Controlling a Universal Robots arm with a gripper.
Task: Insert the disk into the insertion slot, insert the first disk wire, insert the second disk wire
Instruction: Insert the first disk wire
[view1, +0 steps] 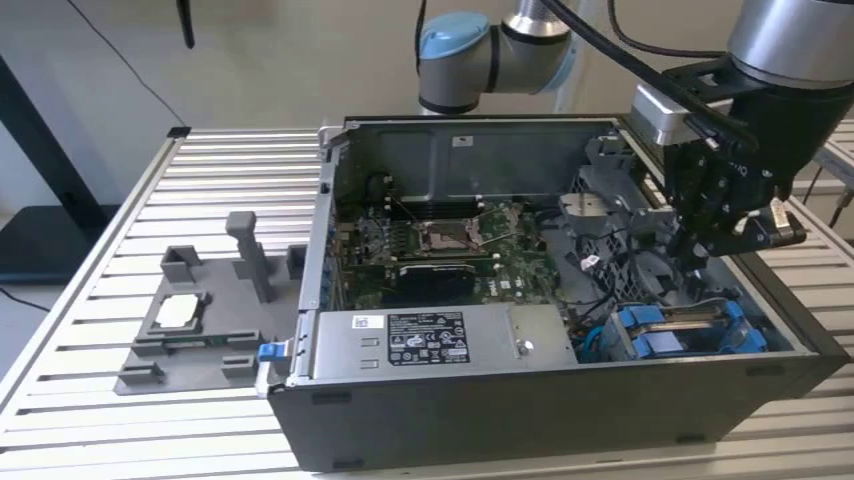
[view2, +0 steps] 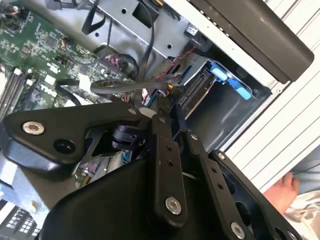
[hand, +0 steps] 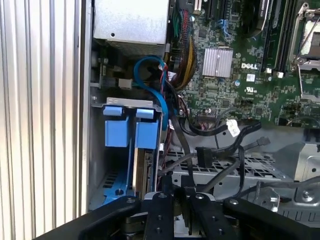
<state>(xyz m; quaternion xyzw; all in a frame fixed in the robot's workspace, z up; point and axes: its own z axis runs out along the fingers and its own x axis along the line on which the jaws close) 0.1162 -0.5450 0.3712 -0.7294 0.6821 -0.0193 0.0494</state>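
Observation:
The disk (view1: 683, 322) sits in the insertion slot (hand: 97, 150) at the case's front corner on the exterior view's right. Its blue carrier tabs (hand: 125, 132) stand at the slot's mouth, and one tab (view2: 230, 82) appears in the second wrist view. My gripper (view1: 699, 264) hangs inside the case just behind the disk. In both wrist views its fingers (hand: 175, 200) stand close together at the gripper (hand: 184, 192), with a thin black disk wire (hand: 181, 145) running up from between them. Another black wire with a flat plug (hand: 205, 157) lies loose over the metal cage nearby.
The green motherboard (view1: 441, 250) fills the case's middle, and a silver power-supply box (view1: 427, 340) sits at the front. A grey fixture (view1: 200, 320) stands on the slatted table at the exterior view's left. A person's hand (view2: 282, 190) rests outside the case.

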